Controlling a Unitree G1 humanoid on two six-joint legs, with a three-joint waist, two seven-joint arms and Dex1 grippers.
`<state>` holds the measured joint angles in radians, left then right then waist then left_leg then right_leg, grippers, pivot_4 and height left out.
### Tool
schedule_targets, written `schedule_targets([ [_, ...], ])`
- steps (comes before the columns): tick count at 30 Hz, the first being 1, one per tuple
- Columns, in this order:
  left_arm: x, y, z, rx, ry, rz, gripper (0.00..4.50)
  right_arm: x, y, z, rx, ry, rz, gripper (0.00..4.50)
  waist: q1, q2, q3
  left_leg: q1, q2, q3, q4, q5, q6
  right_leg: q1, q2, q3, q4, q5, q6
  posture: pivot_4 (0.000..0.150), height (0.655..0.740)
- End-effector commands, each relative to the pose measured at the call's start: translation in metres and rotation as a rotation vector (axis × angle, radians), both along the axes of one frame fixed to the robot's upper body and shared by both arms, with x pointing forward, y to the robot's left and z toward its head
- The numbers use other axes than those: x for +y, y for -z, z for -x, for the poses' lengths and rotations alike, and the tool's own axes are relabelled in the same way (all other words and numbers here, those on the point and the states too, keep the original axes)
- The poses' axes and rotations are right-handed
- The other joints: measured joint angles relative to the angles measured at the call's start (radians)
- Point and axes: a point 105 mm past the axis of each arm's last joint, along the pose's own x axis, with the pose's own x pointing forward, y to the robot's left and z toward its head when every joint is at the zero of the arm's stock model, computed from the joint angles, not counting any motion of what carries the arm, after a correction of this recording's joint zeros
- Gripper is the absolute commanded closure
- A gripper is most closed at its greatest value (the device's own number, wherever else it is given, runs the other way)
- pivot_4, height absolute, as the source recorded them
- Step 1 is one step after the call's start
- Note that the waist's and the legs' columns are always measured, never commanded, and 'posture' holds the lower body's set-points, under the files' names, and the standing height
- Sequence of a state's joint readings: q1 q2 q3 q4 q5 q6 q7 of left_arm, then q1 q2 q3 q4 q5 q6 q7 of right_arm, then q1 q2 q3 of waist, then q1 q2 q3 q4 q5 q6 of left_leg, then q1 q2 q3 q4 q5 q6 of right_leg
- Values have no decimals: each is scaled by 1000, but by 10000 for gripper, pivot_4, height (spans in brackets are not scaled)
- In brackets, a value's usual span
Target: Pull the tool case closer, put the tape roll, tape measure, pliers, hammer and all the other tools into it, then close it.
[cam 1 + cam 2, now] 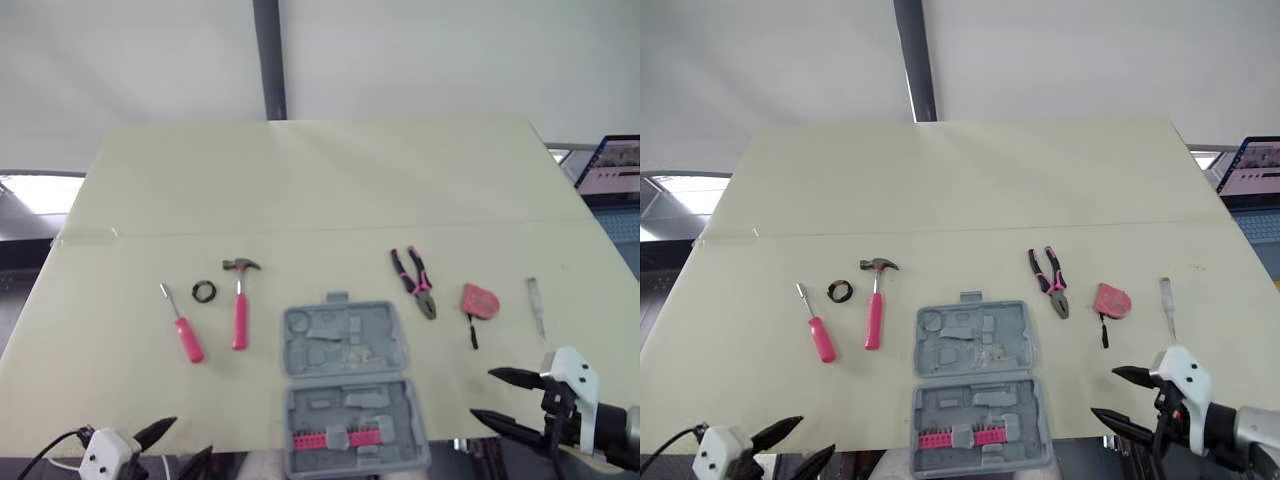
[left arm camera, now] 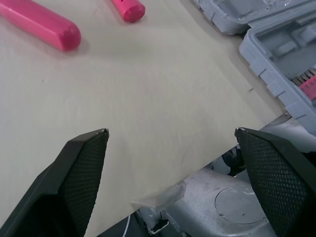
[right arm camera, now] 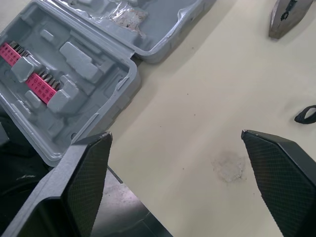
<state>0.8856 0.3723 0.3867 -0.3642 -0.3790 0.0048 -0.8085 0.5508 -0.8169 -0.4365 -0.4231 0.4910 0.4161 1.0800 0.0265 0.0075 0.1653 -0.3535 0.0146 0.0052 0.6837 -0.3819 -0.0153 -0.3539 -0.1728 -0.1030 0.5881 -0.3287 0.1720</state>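
The grey tool case (image 1: 350, 380) lies open at the table's front edge, pink bits in its near half. Left of it lie a pink-handled hammer (image 1: 240, 300), a small black tape roll (image 1: 204, 291) and a pink screwdriver (image 1: 183, 326). On the case's other side are pink-black pliers (image 1: 414, 282), a red tape measure (image 1: 480, 301) and a small grey tool (image 1: 536, 303). My left gripper (image 1: 180, 445) is open at the front left edge, holding nothing. My right gripper (image 1: 505, 398) hangs open off the front right edge, its fingertips (image 3: 91, 163) near the case's corner (image 3: 74, 94).
The cream table (image 1: 320, 180) has wide bare room behind the tools. A laptop screen (image 1: 610, 165) stands past the table's right edge. A dark pole (image 1: 268, 60) rises behind the table.
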Motion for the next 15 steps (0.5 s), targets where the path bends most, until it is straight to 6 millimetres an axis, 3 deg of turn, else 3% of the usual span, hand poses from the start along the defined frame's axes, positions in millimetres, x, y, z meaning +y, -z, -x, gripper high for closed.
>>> schedule_targets([
  [1,1,1,4,-16,13,2,61,3,-1,0,-8,-31,-5,329,0,-1,0,0,0,0,0,0,0,0,0,0,0,0,0,1500,7360],
  [8,-2,-3,-1,-53,-28,36,61,12,-11,-6,-60,-78,-13,329,0,-1,-1,0,0,0,0,0,0,0,0,0,0,0,0,1500,7360],
  [12,-1,-11,-14,-69,-95,71,61,37,-40,-13,-208,-178,-62,329,0,-1,-1,0,0,0,0,0,0,0,0,0,1,0,0,1500,7360],
  [15,5,-18,-29,-78,-135,62,61,54,-50,-16,-342,-242,-40,329,1,-1,-1,1,0,0,1,0,0,1,0,0,1,0,0,1500,7360],
])
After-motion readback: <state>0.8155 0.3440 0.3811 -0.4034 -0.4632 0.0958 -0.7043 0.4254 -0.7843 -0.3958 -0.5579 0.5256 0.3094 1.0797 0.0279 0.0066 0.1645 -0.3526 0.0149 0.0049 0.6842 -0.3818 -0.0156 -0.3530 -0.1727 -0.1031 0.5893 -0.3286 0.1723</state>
